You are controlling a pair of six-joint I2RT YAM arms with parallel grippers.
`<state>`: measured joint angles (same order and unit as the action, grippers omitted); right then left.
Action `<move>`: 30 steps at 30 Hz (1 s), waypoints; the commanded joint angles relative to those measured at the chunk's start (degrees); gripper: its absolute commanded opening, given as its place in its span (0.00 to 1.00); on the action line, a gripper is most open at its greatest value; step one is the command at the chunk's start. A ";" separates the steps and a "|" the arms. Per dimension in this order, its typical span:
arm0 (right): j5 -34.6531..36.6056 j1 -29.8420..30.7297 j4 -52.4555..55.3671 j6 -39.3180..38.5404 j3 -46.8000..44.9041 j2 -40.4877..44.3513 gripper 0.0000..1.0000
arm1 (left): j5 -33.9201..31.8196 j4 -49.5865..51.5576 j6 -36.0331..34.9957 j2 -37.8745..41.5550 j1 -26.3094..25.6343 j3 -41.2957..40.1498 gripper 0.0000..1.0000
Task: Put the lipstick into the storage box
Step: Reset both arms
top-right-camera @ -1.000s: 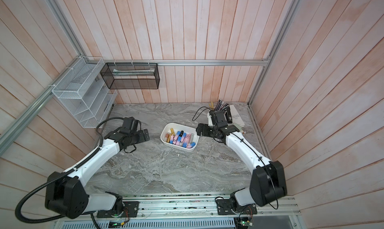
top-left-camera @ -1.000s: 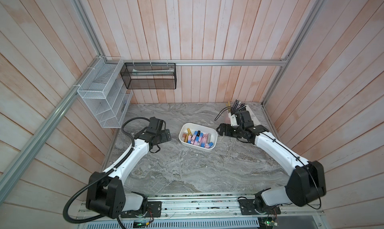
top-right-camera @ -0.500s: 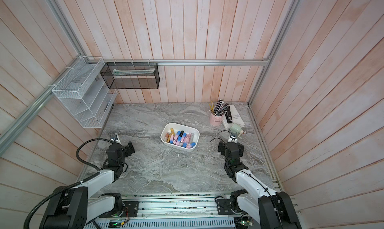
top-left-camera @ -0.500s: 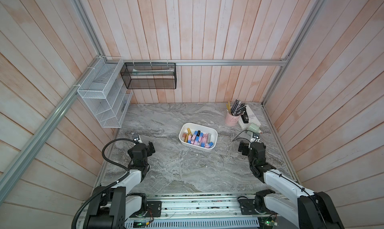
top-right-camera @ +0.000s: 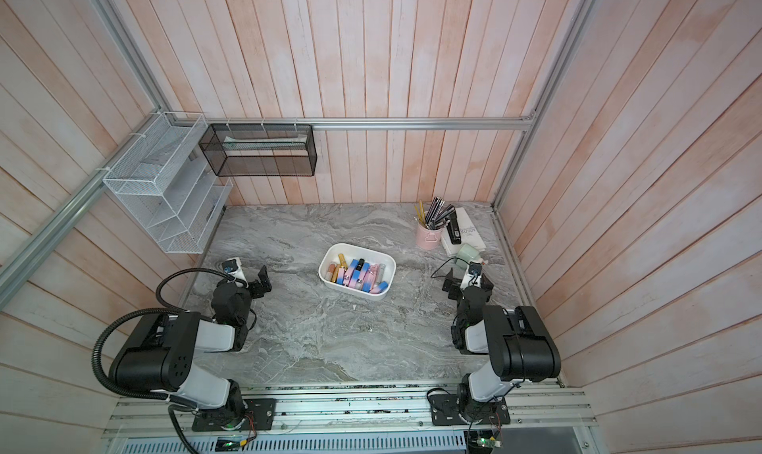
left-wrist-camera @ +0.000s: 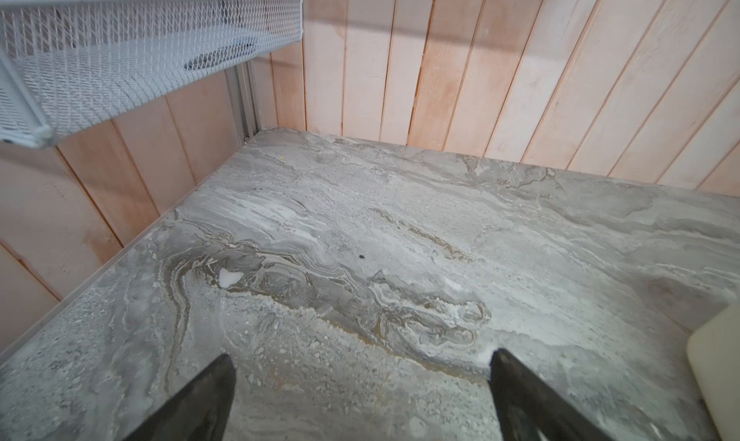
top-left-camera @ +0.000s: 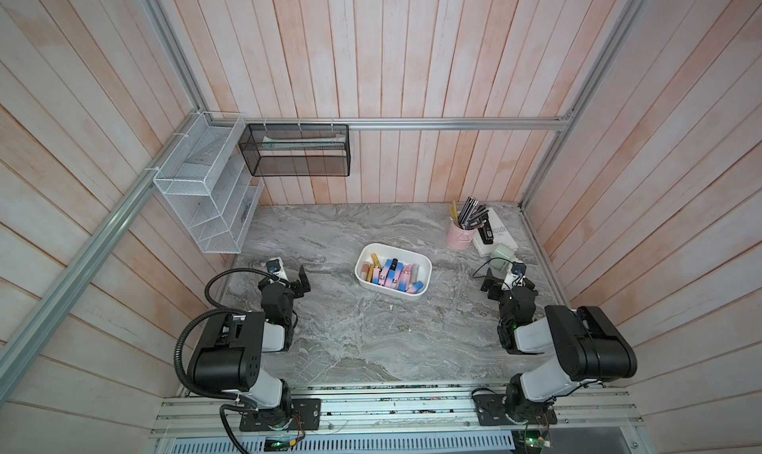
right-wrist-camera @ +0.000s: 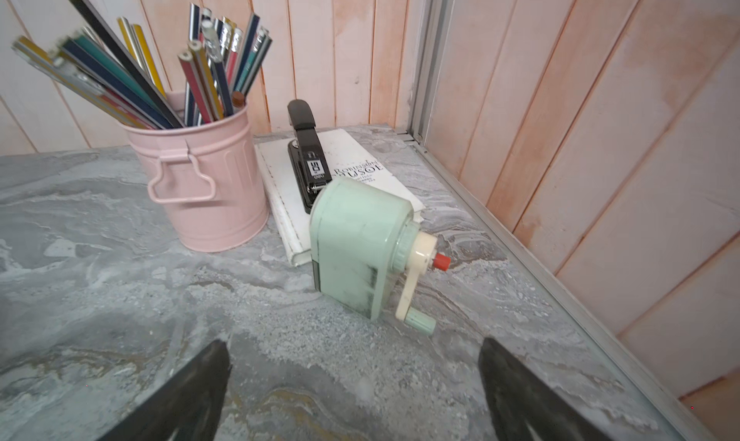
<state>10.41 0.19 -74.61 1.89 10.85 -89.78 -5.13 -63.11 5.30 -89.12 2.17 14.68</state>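
— Where do we see the lipsticks [top-left-camera: 391, 272]?
— We see them lying in the storage box [top-left-camera: 381, 290], in the middle of the bench [top-left-camera: 350, 340], well apart from both arms.
— And our fingers?
— Our left fingers [left-wrist-camera: 208, 395] stand wide over bare bench, holding nothing. Our right fingers [right-wrist-camera: 192, 387] stand wide too, empty, near the green pencil sharpener [right-wrist-camera: 356, 246].

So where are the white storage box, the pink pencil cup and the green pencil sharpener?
storage box [top-left-camera: 387, 296], in a top view, on its near white wall.
pink pencil cup [right-wrist-camera: 228, 206], right wrist view, on its ribbed side.
green pencil sharpener [right-wrist-camera: 352, 242], right wrist view, on its body's side face.
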 commanded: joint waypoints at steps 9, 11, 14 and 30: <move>-3.69 -1.70 -8.55 0.92 -1.74 -0.13 0.98 | 1.08 -6.73 -1.72 -0.67 -0.15 -0.21 1.00; -2.49 -1.67 -7.87 1.38 -1.45 0.02 0.98 | 0.95 -6.87 -1.88 -0.61 -0.23 -0.34 1.00; -1.68 -1.72 -5.18 1.66 -0.08 0.04 0.98 | 0.67 -7.20 -1.99 -0.54 -0.46 -0.53 1.00; -2.88 -1.72 -4.32 1.10 0.39 0.04 0.98 | -1.29 -5.96 -3.84 -0.78 -2.18 0.40 1.00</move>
<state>7.60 -1.43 -79.26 2.79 10.35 -89.78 -5.39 -69.12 2.79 -89.27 0.19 14.17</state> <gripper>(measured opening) 0.980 0.999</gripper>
